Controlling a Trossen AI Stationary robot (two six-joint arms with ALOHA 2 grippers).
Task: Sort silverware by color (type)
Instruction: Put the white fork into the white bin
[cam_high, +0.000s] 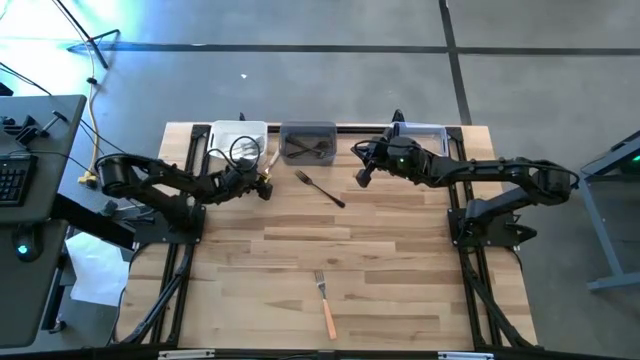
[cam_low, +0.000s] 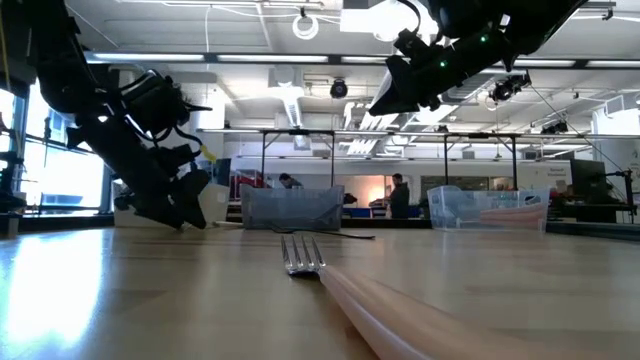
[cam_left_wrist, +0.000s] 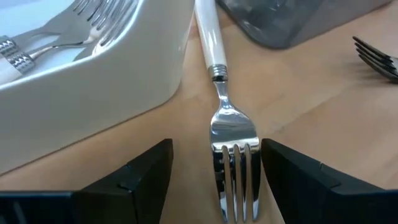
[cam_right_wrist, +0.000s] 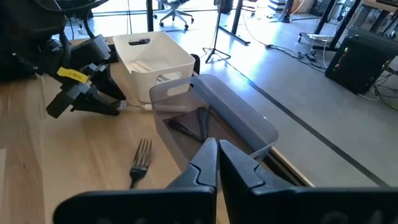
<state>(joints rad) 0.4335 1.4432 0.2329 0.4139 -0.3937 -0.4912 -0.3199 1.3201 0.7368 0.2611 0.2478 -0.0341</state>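
While nothing touches it, an orange-handled fork (cam_high: 325, 301) lies alone at the near edge of the table (cam_high: 400, 270), tines pointing toward the far side; in the low view it fills the foreground. Farther back, past the middle of the table, a black fork (cam_high: 320, 187) rests on the bare wood, just in front of the grey bin (cam_high: 308, 131).

Three bins stand in a row along the far edge. On the left, the white bin (cam_high: 222, 135) holds white-handled forks, their silver tines seen in the left wrist view. In the centre, the grey bin holds a few black forks (cam_high: 308, 150). On the right, the clear bin (cam_high: 428, 132) is mostly hidden under the right arm in the high view; the low view shows something orange inside it, though I cannot tell how many pieces.

Beside the white bin's front corner, the left gripper (cam_left_wrist: 214, 177) sits low at the table with its fingers spread apart, and a white-handled fork (cam_left_wrist: 225, 118) lies on the wood between them, its handle running along the gap between the white and grey bins. Over the space between the grey and clear bins, the right gripper (cam_right_wrist: 217, 163) hangs raised above the table, fingers pressed together and holding nothing.
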